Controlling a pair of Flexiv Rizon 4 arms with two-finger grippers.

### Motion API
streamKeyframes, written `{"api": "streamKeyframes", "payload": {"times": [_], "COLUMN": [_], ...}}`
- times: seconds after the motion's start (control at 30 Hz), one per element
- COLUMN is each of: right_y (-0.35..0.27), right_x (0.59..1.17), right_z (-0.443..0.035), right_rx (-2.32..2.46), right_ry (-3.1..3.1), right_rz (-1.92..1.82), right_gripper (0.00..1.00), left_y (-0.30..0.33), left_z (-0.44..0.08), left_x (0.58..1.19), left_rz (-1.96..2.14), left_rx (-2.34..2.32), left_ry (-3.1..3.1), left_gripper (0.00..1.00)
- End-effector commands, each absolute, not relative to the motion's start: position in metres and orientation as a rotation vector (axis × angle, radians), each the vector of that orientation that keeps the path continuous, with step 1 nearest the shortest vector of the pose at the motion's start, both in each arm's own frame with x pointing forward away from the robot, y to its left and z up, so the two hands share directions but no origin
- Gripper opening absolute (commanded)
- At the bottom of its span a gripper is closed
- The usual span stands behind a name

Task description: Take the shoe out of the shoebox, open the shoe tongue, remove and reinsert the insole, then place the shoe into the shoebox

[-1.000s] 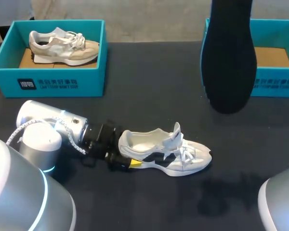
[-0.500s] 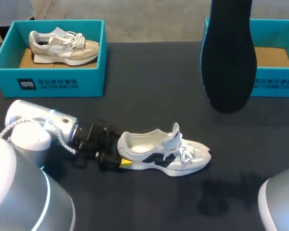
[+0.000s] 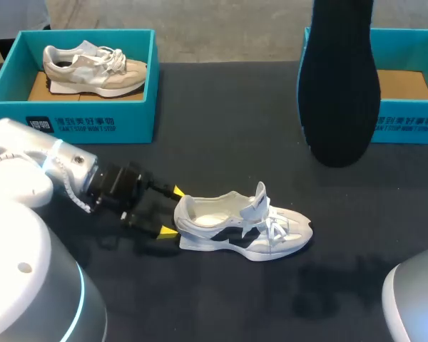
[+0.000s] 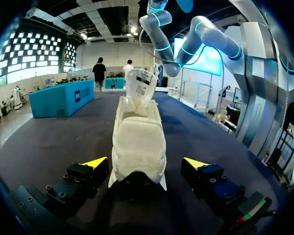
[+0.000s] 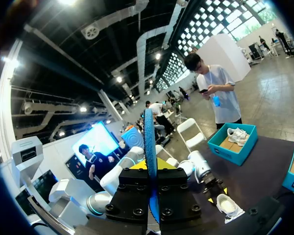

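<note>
Head view: shoe (image 3: 242, 228) and insole (image 3: 339, 85) are both out, insole pinched by the right hand (image 5: 151, 170). Left hand (image 3: 172, 210) is wide open. Putting them back is left.

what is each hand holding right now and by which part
The right hand grips the dark insole by one end. The left hand holds nothing, open either side of the shoe heel.

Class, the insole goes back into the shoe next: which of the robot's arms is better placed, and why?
Right, most likely: the right gripper is shut on the dark insole, held aloft. The left gripper is open, its fingers either side of the white shoe at the heel, holding nothing.
</note>
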State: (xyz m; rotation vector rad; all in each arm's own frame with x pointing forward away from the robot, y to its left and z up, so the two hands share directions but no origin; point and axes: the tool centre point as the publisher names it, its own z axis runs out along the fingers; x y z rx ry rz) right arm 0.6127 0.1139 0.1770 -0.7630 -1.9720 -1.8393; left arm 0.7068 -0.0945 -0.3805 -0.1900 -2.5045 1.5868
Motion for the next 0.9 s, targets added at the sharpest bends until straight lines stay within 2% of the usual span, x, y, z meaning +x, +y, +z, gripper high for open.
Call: {"api": "streamKeyframes", "payload": {"times": [0.03,0.9], "right_y": [0.116,0.116], "right_x": [0.615,0.615], "right_z": [0.179,0.179], "right_rx": [-0.763,-0.763], "right_ry": [-1.975,-1.975], "right_rz": [-1.834,-1.834], "right_gripper": [0.00,0.00], "left_y": [-0.082,-0.071], "left_z": [-0.359,-0.314], "left_x": [0.706,0.704], "left_rz": [1.476,0.850], "left_rx": [-0.216,-0.252], "left_ry": [-2.578,-2.803], "left_gripper": [1.00,1.00]}}
